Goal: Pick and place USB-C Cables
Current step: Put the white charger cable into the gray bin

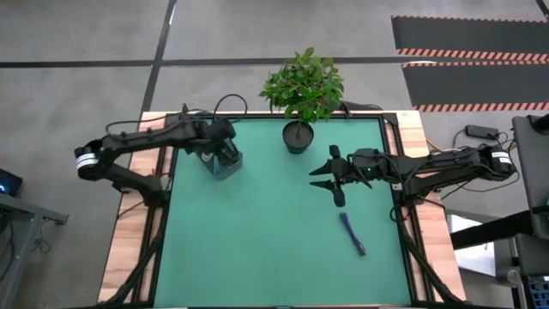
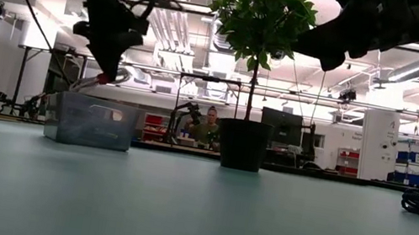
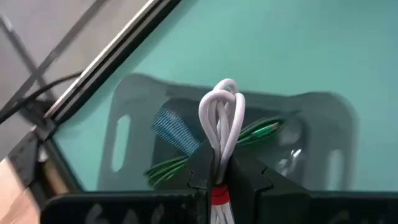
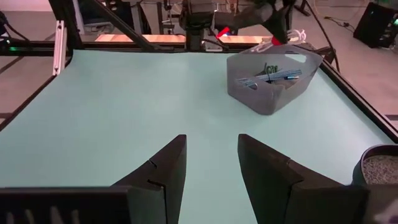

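The left gripper (image 3: 219, 180) hangs over the grey basket (image 1: 226, 163) at the far-left part of the green worktop (image 1: 257, 249), its jaws clenched on the white-and-red cable (image 3: 221, 121), whose white loop sticks out past the fingertips. In the basket already lie the green cable (image 3: 261, 129) and the teal cable (image 3: 171, 126). The dark blue-purple cable (image 1: 352, 233) lies on the worktop toward the right, well apart from the basket.

The risk here, as I judge it, is the drop. The loop is springy and seems to sit nearer 1 wall than the middle, so if released there it could catch the rim and slide out onto the worktop. The basket looks light; a jaw brushing its wall could shove it toward the worktop's left edge, which is near.

The right gripper (image 4: 208, 165) hovers near the middle of the worktop, just beside the potted plant (image 1: 302, 94), jaws spread and holding nothing. Its way to the last cable is open worktop. The plant's pot is the 1 obstacle close by: a wide swing of the right arm could knock it.
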{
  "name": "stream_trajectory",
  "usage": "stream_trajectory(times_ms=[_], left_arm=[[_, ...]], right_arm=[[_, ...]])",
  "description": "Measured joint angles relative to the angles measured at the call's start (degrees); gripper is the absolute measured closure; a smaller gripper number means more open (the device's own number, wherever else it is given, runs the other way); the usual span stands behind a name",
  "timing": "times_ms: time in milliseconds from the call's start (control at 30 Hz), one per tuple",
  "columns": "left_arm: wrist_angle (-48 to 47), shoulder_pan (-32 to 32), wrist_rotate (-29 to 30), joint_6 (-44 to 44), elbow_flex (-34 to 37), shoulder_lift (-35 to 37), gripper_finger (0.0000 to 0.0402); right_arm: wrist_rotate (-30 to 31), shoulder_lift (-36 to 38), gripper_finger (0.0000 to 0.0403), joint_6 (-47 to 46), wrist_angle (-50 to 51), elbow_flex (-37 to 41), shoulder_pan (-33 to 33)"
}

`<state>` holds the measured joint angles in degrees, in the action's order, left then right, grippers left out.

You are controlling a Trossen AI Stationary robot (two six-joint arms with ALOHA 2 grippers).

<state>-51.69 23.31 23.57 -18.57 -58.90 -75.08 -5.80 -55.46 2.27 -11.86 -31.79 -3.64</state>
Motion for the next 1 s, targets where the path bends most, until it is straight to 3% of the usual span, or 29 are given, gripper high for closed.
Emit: stream_trajectory(times_ms=[167, 633, 1000], left_arm=[[-1.1, 2.71, -0.02, 4.67, -2.17, -3.68, 0.0389], [3.07, 4.11, 0.17, 57.97, 0.72, -7.4, 0.0389], [3.49, 4.07, -5.51, 86.91, 1.32, -6.79, 0.0389]], right_arm=[[0.02, 0.0, 0.027, 0.8, 2.34, 0.0, 0.0], [0.04, 0.0, 0.0273, 2.9, 5.07, 0.0, -0.02], [0.04, 0.91, 0.0275, 5.99, 2.68, 0.0, -0.02]])
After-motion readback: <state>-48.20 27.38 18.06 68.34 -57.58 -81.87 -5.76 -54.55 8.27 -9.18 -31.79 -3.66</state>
